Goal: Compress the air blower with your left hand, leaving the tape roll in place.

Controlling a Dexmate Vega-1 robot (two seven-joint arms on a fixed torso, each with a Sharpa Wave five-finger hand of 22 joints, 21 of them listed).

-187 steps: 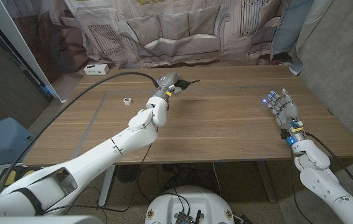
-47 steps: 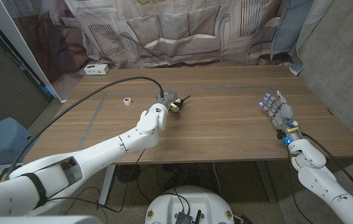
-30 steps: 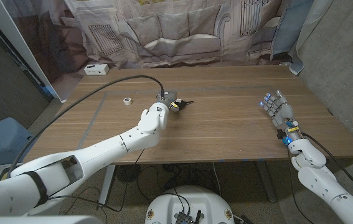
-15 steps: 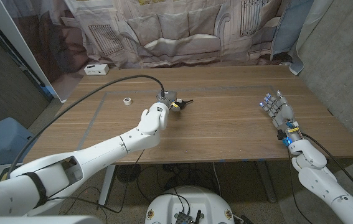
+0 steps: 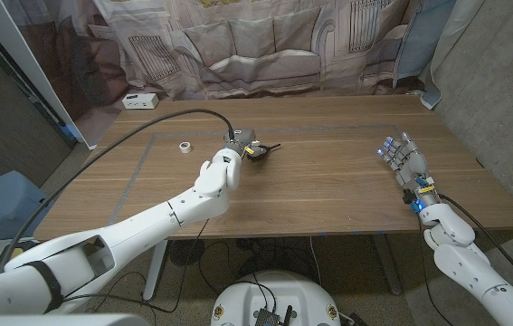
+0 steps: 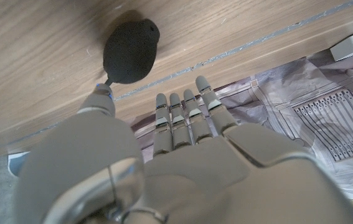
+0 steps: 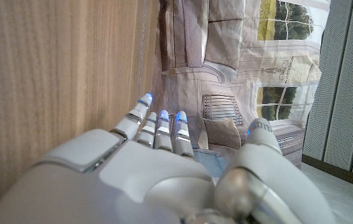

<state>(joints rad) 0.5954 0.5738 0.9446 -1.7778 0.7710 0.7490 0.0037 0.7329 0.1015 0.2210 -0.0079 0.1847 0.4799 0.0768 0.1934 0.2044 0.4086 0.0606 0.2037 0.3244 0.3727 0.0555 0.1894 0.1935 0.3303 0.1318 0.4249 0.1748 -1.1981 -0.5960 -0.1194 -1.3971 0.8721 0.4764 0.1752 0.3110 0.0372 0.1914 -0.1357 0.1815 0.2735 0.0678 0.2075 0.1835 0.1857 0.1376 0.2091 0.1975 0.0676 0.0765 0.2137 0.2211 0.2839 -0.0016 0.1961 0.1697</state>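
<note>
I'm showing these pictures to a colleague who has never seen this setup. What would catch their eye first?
Most likely the long white left arm stretching across the wooden table, its left hand at the black air blower near the table's middle. Next, the right hand standing apart near the right edge, fingers spread, holding nothing. The small white tape roll lies alone to the left.

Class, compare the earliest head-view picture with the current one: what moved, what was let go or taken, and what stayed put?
The left hand has come down with the air blower, which now lies on the table beside the open fingers, no longer gripped. The tape roll, white box and right hand have hardly moved.
</note>
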